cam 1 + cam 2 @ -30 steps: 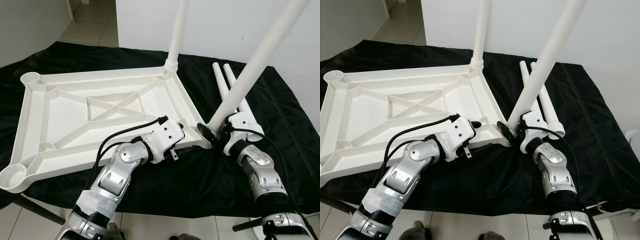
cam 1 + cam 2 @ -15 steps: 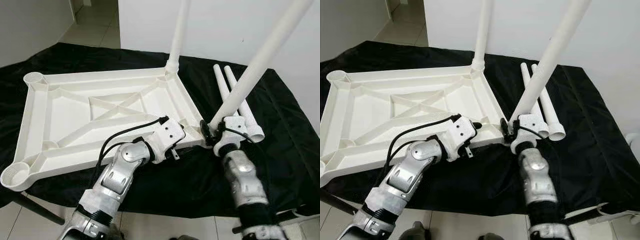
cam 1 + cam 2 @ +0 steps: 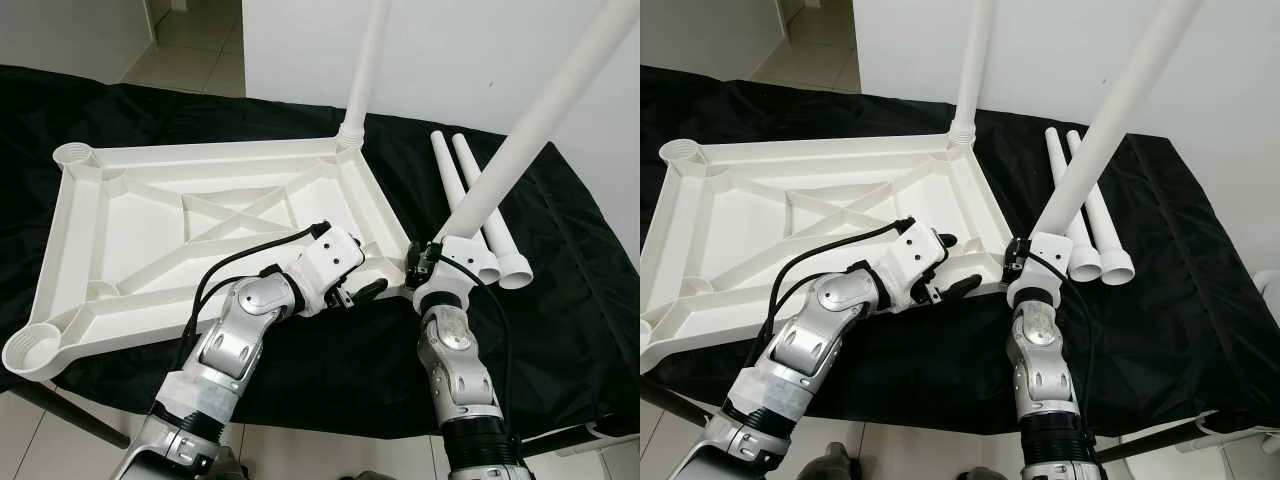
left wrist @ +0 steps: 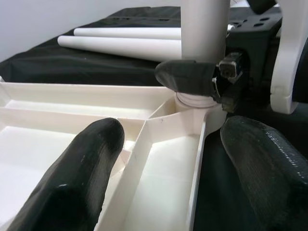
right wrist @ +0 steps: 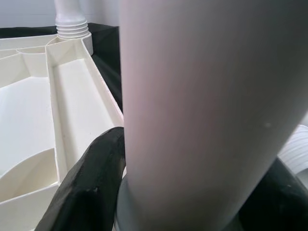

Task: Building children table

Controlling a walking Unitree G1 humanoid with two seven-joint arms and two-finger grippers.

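The white table top (image 3: 140, 255) lies upside down on a black cloth. One white leg (image 3: 365, 70) stands upright in its far right corner socket. My right gripper (image 3: 425, 262) is shut on a second leg (image 3: 530, 130) near its base; this leg leans to the right, and its foot rests at the near right corner socket (image 4: 192, 103). My left gripper (image 3: 355, 272) is open and straddles the rim of the table top just left of that corner, one finger (image 4: 82, 168) inside the rim and the other outside. Two spare legs (image 3: 470, 205) lie side by side on the cloth to the right.
The black cloth (image 3: 560, 330) covers the whole work surface and drops off at the near edge. A white wall rises right behind it. Tiled floor (image 3: 190, 40) shows at the far left and below the near edge.
My right forearm has swung left and now stands almost straight under the leg's base, which is still at the corner socket. The left gripper's lower finger now shows outside the rim. The camera shifted slightly.
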